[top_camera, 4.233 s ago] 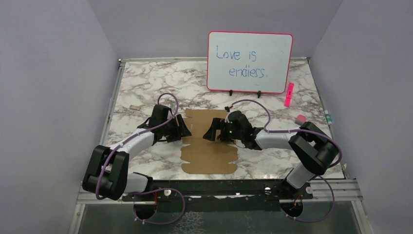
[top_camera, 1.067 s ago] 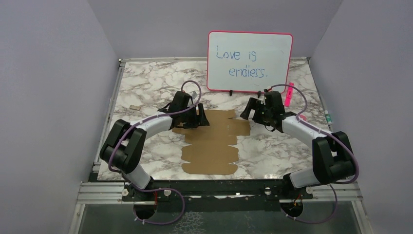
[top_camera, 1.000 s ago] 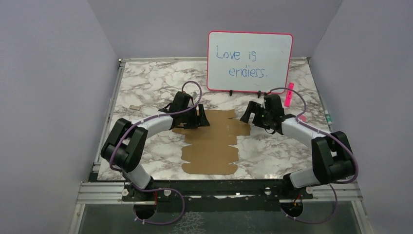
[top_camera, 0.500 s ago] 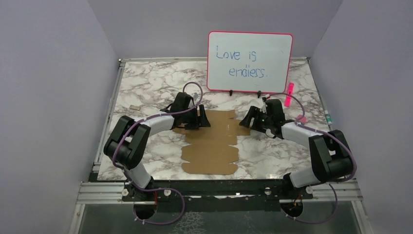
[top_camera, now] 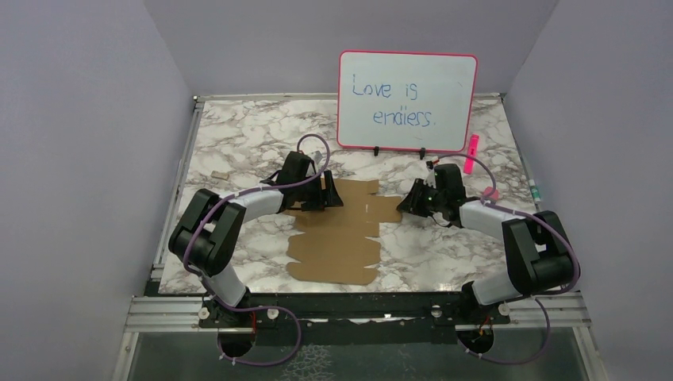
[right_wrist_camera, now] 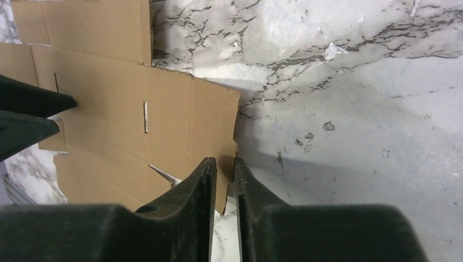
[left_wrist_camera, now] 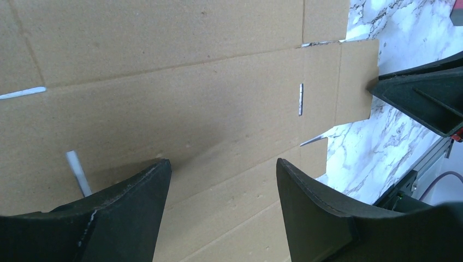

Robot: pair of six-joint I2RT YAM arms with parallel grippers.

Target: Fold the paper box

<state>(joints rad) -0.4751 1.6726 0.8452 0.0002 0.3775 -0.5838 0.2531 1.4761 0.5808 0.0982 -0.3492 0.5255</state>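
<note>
The paper box (top_camera: pixel 337 238) is a flat brown die-cut sheet lying on the marble table (top_camera: pixel 238 135). My left gripper (top_camera: pixel 321 194) hovers low over the sheet's far left part. Its jaws stand open in the left wrist view (left_wrist_camera: pixel 223 162), with only bare cardboard (left_wrist_camera: pixel 191 82) between them. My right gripper (top_camera: pixel 406 202) is at the sheet's far right flap. In the right wrist view its fingers (right_wrist_camera: pixel 225 161) are nearly together, with the flap's edge (right_wrist_camera: pixel 218 120) pinched between them.
A whiteboard (top_camera: pixel 407 101) with handwriting stands at the back. A pink marker (top_camera: pixel 471 153) and a small pink block (top_camera: pixel 491 193) lie to the right of it. A tiny cardboard scrap (top_camera: pixel 216 175) lies at the left. The table's metal rail (top_camera: pixel 357 305) runs along the near edge.
My right gripper has come down to the right flap and its jaws have closed from wide open onto the flap's edge. The sheet has slid slightly left. The left gripper has moved to the right.
</note>
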